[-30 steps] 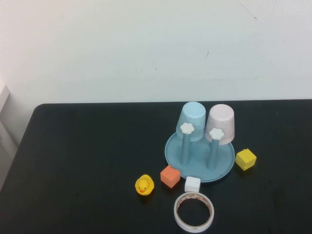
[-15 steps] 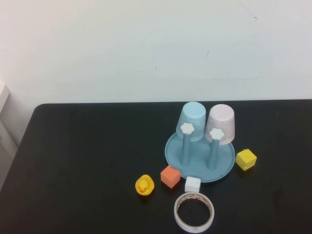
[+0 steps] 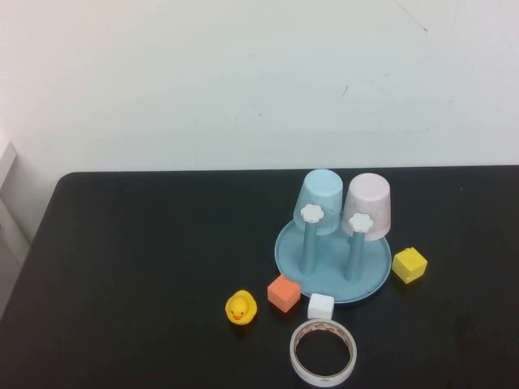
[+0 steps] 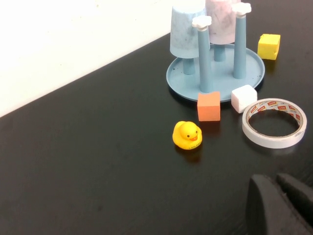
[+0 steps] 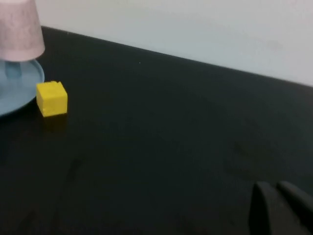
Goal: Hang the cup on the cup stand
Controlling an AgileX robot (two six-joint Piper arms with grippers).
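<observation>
cup (image 3: 368, 204) on stand (image 3: 332, 263), grippers (image 4: 281, 203) (image 5: 279, 208) apart

Bright, even light; soft shadows

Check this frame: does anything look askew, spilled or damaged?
Nothing stands out. The pale pink plastic cup sits inverted on the light blue pegged cup stand. Left tool and right tool show only in their wrist views, away from the stand.
</observation>
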